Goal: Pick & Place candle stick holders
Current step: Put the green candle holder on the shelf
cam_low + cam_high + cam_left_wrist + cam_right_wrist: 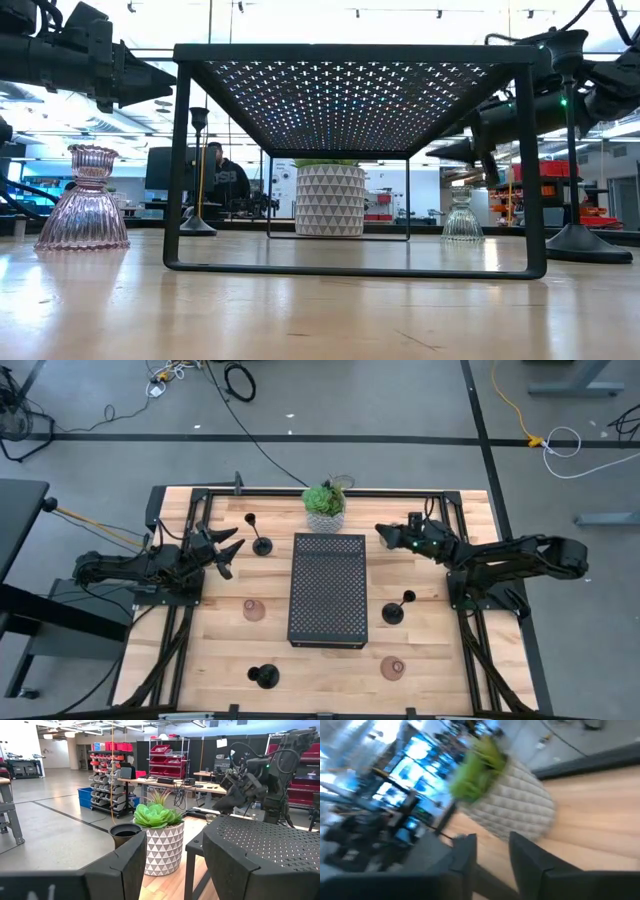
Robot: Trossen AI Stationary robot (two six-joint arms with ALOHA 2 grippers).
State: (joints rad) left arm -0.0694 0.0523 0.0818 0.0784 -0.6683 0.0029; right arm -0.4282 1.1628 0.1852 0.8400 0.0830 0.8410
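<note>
Three black thin-stemmed holders stand on their round bases: one at the far left (pixel 262 545), one right of the tray (pixel 393 613), one near the front edge (pixel 266 677). Two pinkish glass cups (pixel 254 609) (pixel 393 667) stand on the table. The clear cup (pixel 460 215) shows in the low view, far right, behind the tray. My left gripper (pixel 230 550) is open and empty, just left of the far-left holder, whose top (pixel 125 831) shows behind one finger. My right gripper (pixel 383 535) is open and empty, above the table right of the plant.
A black perforated tray (pixel 328 588) stands on legs in the middle of the table. A green potted plant (pixel 325 505) in a white pot stands behind it at the far edge. A black frame rail runs along the table's far edge and sides.
</note>
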